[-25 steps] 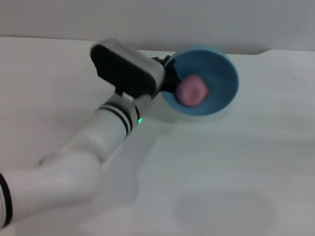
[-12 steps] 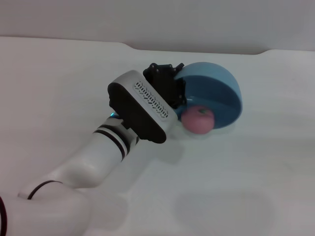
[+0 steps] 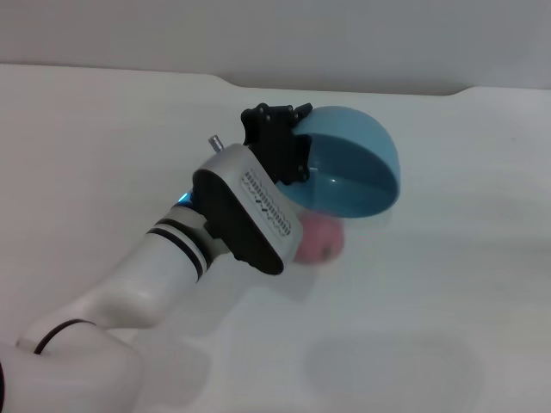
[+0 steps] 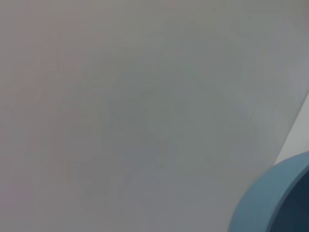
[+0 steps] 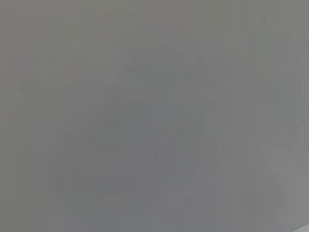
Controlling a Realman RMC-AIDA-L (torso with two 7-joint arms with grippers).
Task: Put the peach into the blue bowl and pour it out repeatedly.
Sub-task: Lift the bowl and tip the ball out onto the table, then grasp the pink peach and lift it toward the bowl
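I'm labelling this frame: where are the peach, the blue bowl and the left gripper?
peach (image 3: 320, 242), head view, its pink side.
blue bowl (image 3: 349, 185), head view, inner wall.
left gripper (image 3: 297, 146), head view, at the bowl's rim.

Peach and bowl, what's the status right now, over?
Left gripper clamped on blue bowl rim, bowl tipped over, lifted. Peach out on white table beneath it. Right gripper out of view. Nothing in the way.
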